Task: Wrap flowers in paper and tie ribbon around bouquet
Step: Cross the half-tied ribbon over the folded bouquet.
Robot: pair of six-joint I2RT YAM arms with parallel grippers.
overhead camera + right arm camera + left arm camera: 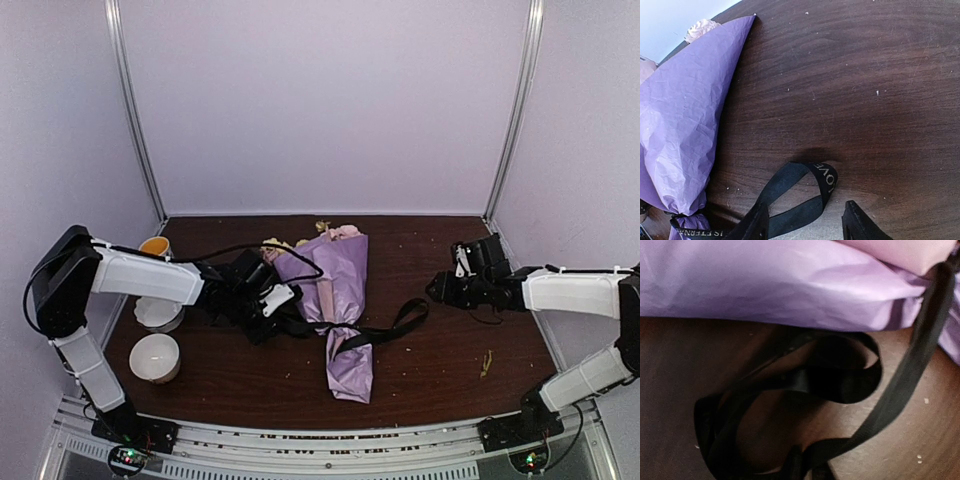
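Right gripper (807, 226) hangs low over the table (450, 360) toward its right edge, fingers (856, 226) apart with nothing between them; the end loop of the ribbon (800, 200) lies on the wood just ahead of them. White print on that loop reads "LOVE", and farther along the band, near the paper's pinched part, more letters show.

Left gripper (268, 308) sits at the left side of the bouquet (340, 300), right over a loose heap of ribbon; its fingers are nearly together, and the left wrist view shows coiled black band against the paper.

The bouquet lies mid-table, its wide end toward the far edge and its narrow tail toward the near edge. Flowers (335, 232) peek out at the wide end, cream and pink. The lilac paper (685, 130) is crinkled, and the ribbon crosses its narrow waist.

Cups (157, 313) stand along the left edge
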